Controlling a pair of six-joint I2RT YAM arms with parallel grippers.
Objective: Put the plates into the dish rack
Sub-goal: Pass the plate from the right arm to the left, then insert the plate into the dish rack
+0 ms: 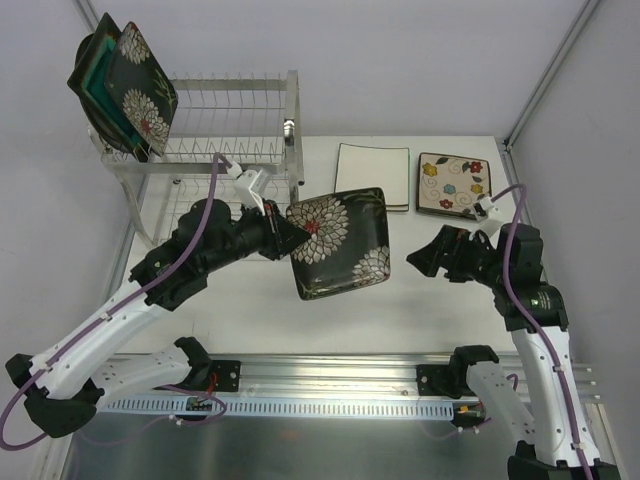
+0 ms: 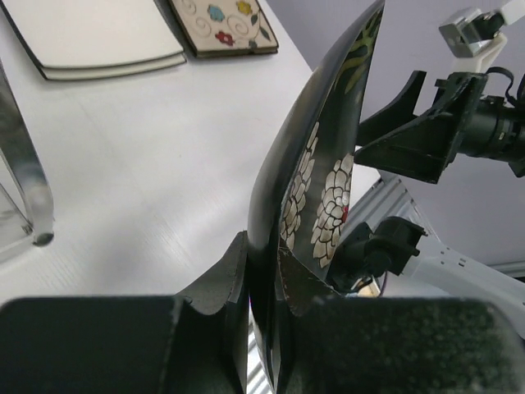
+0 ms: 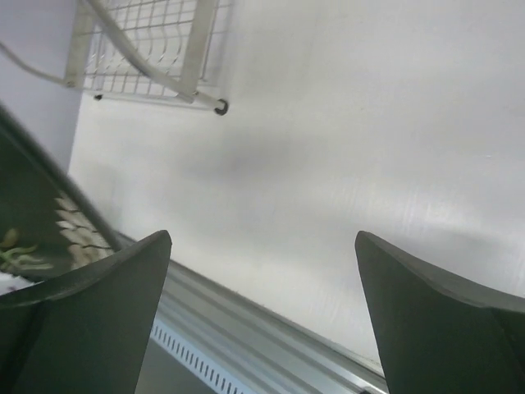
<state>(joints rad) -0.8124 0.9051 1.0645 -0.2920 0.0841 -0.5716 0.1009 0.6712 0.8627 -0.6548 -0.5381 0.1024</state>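
Overhead: at least three plates stand at the top-left end of the dish rack; the left gripper clamps a black chrysanthemum plate just right of the rack, near its corner post; white plate and flowered plate lie further right, not yet loaded.
Left wrist: jaws pinch that plate's rim, plate on edge.
Right wrist: the right gripper gapes empty, right of the rack; the top-tier prongs look mostly free.

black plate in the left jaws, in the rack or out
Out: the left jaws hold the black plate above the table, beside the dish rack.
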